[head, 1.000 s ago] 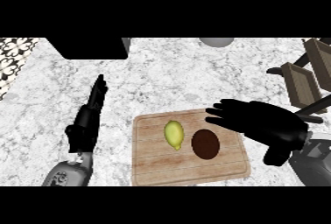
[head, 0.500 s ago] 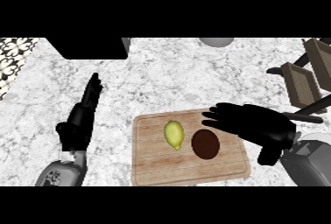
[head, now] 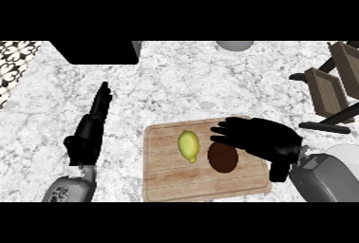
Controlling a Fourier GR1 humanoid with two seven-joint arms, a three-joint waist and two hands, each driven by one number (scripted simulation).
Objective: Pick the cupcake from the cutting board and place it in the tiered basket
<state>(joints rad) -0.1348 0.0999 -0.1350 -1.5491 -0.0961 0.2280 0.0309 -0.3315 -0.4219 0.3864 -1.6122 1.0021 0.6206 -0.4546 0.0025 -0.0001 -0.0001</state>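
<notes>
Robot's black right hand hovers, fingers spread & grasping nothing, just above the dark-brown oval cupcake on the wooden cutting board — pickup not yet made. Dark tiered basket waits well apart, upper right; left hand rests, fingers straight — yellow-green fruit beside cupcake

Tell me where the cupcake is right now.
In the head view, the cupcake sits on the cutting board, right of the yellow-green fruit, just below the right hand.

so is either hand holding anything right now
No. The right hand hovers open over the cupcake; the left hand rests open beside the cutting board.
</notes>
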